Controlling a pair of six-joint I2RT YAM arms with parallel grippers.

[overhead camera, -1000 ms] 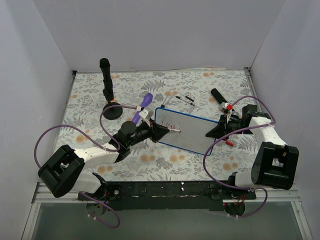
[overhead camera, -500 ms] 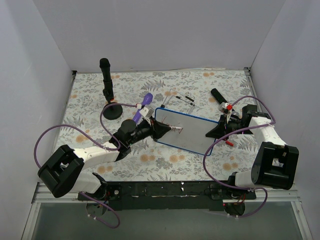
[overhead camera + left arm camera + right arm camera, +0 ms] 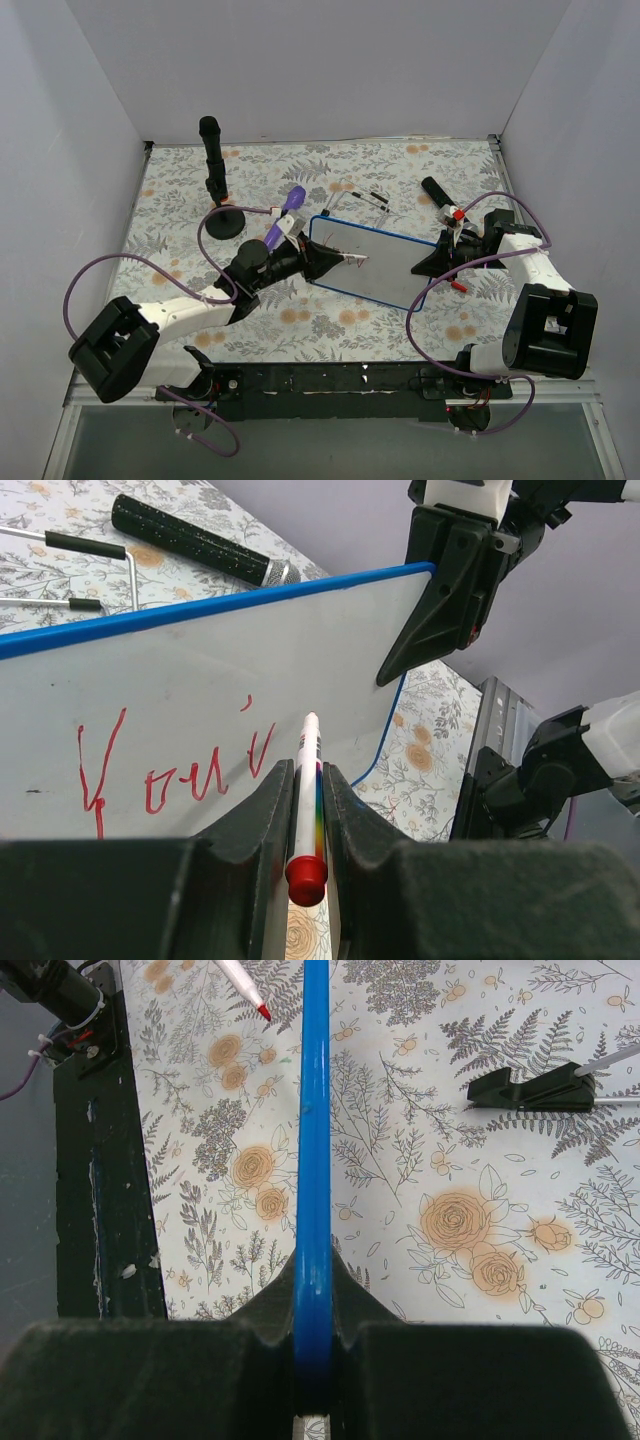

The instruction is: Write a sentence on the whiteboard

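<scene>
left fingers: yours pinch a slim white marker, red end cap
whiteboard: glossy, blue-rimmed, ahead of them
right fingers: clamped on its thin rim

Left gripper and right gripper clamped tight, facing inward.

whiteboard: white, blue rim | sentence: red | marker: white, red-capped | tablecloth: grey-orange floral

Loose items on the floral cloth
A black post on a round base stands at the cloth's far left. Thin wire rods with black tips lie mid-far, and a black speckled handle lies far right.
</scene>
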